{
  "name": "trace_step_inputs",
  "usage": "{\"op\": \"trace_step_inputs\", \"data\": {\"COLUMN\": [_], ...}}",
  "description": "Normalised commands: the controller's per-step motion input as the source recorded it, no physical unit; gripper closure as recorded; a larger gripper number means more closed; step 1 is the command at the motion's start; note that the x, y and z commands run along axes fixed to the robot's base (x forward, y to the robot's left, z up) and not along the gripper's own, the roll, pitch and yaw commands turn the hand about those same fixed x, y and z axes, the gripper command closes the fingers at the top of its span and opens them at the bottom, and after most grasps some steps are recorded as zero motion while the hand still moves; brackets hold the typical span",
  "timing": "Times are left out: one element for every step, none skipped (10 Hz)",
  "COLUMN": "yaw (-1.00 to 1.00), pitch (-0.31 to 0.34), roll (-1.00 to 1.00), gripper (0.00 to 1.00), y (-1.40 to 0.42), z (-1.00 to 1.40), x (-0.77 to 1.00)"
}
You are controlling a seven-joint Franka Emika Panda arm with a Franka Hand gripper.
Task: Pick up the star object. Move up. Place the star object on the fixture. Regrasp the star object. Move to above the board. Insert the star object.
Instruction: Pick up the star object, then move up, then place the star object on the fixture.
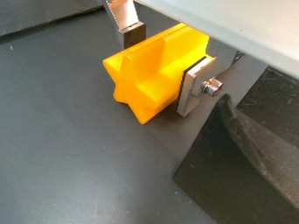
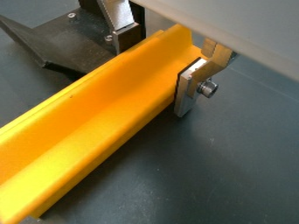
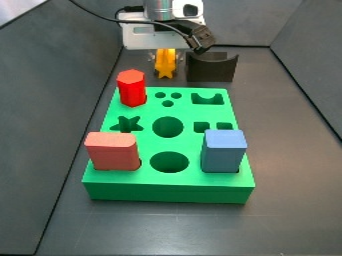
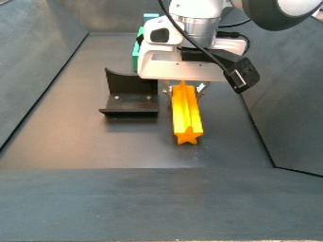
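Observation:
The star object (image 1: 146, 79) is a long orange-yellow ridged prism lying flat on the dark floor; it also shows in a wrist view (image 2: 93, 131) and in both side views (image 3: 164, 63) (image 4: 186, 115). My gripper (image 1: 163, 68) (image 2: 158, 70) straddles its far end. One finger (image 1: 197, 86) lies against the star's side. The other finger (image 1: 131, 33) lies against its other side, so the jaws grip it. The gripper shows low over the star in both side views (image 3: 163, 50) (image 4: 184, 83). The dark fixture (image 4: 127, 95) (image 3: 210, 67) stands beside the star. The green board (image 3: 167, 140) lies nearer in that view.
On the board stand a red hexagonal prism (image 3: 131, 87), a red block (image 3: 112, 151) and a blue block (image 3: 225, 151). Its star hole (image 3: 127, 124) is open. Dark walls enclose the floor. The fixture (image 1: 251, 149) (image 2: 65, 44) sits close to the gripper in both wrist views.

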Motion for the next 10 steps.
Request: {"op": "trace_step_inputs", "data": {"yaw": [0.00,0.00,0.03,0.03,0.01,0.00,-0.01,0.00,0.00,-0.01], "pitch": [0.000,0.000,-0.010,0.014,0.029,0.035,0.036,0.000,-0.004,0.014], "roll": [0.00,0.00,0.01,0.02,0.02,0.02,0.03,0.00,0.01,0.01], "gripper": [1.00,1.00,1.00,1.00,1.00,1.00,1.00,1.00,1.00,1.00], "y": [0.00,0.00,0.07,0.06,0.04,0.03,0.02,0.00,0.00,0.00], "z": [0.00,0.83,0.83,0.73,0.61,0.41,0.26,1.00,1.00,1.00], "x": [0.00,0.00,0.02,0.01,0.00,-0.01,-0.01,0.00,0.00,-0.01]}}
